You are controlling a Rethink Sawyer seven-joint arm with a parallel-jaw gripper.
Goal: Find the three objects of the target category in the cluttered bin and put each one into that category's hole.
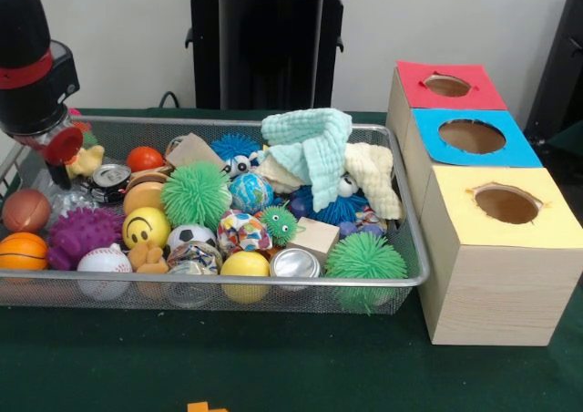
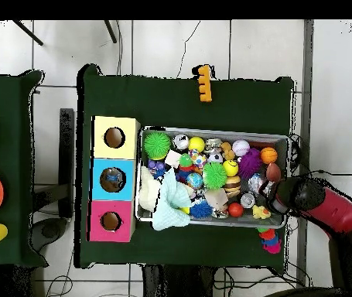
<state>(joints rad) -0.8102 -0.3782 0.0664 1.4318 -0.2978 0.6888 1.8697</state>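
Here the gripper (image 1: pixel 62 148) hangs at the left end of the wire bin (image 1: pixel 401 248); whether its red tips are apart or together I cannot tell. Just in front sit hard balls: orange basketball (image 1: pixel 20 251), white baseball (image 1: pixel 103 262). They look light, stiff and slippery, best pinched across the middle. Further right stand the three boxes (image 1: pixel 496 248) on the counter (image 1: pixel 273 366).

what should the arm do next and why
Probably lower the tool a little further into the left end of the wire bin. It hangs just over that end, near the yellow duck and the small tin, and appears to hold nothing. In the overhead view the blue box's hole seems to hold something, while the yellow box and pink box look empty.
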